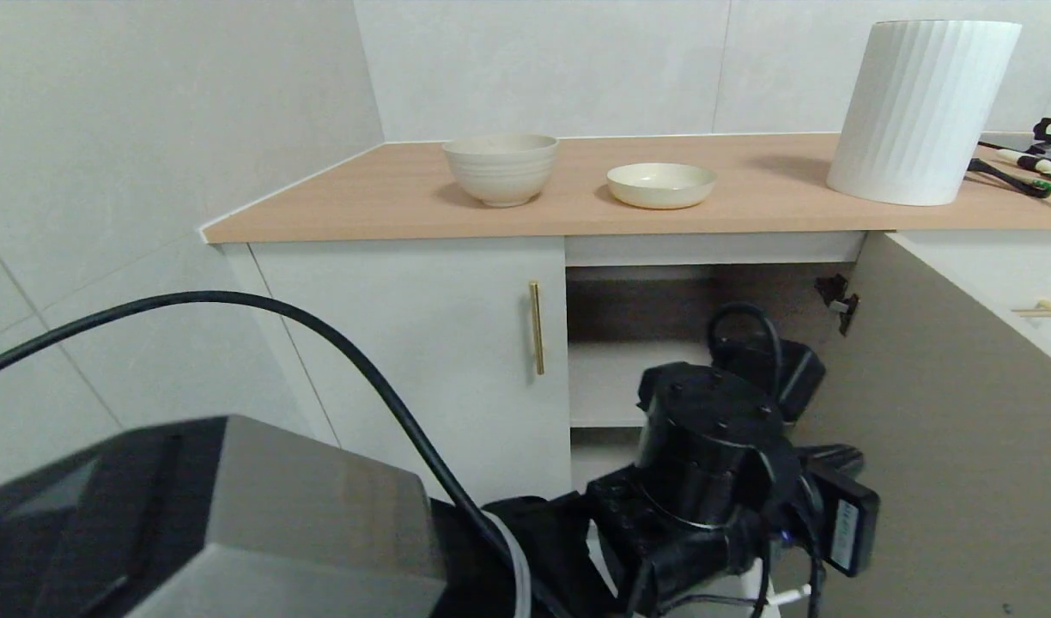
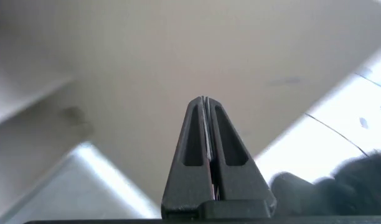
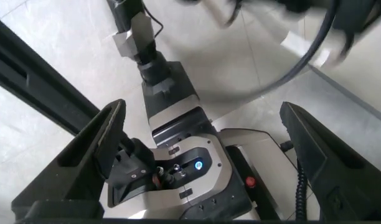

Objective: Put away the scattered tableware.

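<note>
A ribbed cream bowl (image 1: 501,167) stands on the wooden counter (image 1: 362,206), and a shallow cream dish (image 1: 661,184) sits to its right. Both are well above and behind a black arm (image 1: 714,463) that stands low in front of the open cupboard. In the left wrist view my left gripper (image 2: 204,99) is shut with nothing between its fingers, facing pale flat surfaces. In the right wrist view my right gripper (image 3: 203,107) is open and empty, pointing nearly level toward my own body.
A tall white ribbed container (image 1: 916,112) stands at the counter's right, with dark utensils (image 1: 1019,167) beyond it. The cupboard's right door (image 1: 946,412) is swung open, showing a bare shelf (image 1: 620,378). The left door with its gold handle (image 1: 536,328) is closed. A wall bounds the left.
</note>
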You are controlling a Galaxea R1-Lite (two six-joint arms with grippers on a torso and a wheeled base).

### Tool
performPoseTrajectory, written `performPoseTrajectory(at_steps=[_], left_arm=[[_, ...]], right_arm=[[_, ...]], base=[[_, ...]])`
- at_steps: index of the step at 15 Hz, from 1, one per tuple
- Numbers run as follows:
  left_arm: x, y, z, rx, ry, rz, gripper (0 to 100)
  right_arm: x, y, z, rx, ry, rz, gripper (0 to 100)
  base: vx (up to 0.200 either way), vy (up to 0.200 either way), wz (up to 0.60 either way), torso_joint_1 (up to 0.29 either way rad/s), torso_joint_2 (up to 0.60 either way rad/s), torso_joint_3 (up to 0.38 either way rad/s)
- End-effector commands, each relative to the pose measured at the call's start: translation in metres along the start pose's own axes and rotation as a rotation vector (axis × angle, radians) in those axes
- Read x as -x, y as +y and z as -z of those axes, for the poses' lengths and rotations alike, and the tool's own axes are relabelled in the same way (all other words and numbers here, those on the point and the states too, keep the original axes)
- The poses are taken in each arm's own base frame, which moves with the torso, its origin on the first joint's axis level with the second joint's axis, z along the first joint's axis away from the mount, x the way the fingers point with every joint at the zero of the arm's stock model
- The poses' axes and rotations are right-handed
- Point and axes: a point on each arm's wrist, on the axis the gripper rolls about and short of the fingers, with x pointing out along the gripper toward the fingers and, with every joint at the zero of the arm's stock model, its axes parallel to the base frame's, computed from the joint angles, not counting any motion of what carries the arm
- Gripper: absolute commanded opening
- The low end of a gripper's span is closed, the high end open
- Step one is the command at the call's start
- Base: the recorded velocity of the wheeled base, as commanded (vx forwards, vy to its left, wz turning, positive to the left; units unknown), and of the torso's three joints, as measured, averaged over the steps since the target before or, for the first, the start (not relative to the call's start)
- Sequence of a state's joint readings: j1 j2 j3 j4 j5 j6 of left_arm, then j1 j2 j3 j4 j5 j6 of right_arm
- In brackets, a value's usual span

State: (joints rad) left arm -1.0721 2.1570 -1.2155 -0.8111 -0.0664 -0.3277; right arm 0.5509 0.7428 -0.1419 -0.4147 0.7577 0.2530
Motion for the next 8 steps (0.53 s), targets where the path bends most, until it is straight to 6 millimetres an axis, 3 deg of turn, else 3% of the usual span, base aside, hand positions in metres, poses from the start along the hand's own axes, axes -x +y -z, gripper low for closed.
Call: performPoseTrajectory(at_steps=[1, 3, 5, 8], left_arm=[[0.024, 0.033, -0.027, 0.020, -0.055, -0.081, 0], [0.038, 0.048, -0.037, 0.026, -0.071, -0.127, 0], [0.074, 0.074, -0.045, 0.042, -0.069, -0.200, 0], [0.118, 0.116, -0.040, 0.085, -0.032, -0.303, 0]], right_arm=[[-0.003, -0.002, -0.001, -0.013, 0.014, 0.002, 100], [-0.005, -0.004, -0.006, -0.015, 0.016, 0.003, 100], [-0.019, -0.013, -0.021, -0.045, 0.049, 0.011, 100], [-0.058, -0.043, -0.055, -0.110, 0.115, 0.037, 100]], base=[[0.000, 0.000, 0.00, 0.000, 0.00, 0.000], [0.000, 0.000, 0.00, 0.000, 0.00, 0.000], [0.000, 0.000, 0.00, 0.000, 0.00, 0.000], [0.000, 0.000, 0.00, 0.000, 0.00, 0.000]])
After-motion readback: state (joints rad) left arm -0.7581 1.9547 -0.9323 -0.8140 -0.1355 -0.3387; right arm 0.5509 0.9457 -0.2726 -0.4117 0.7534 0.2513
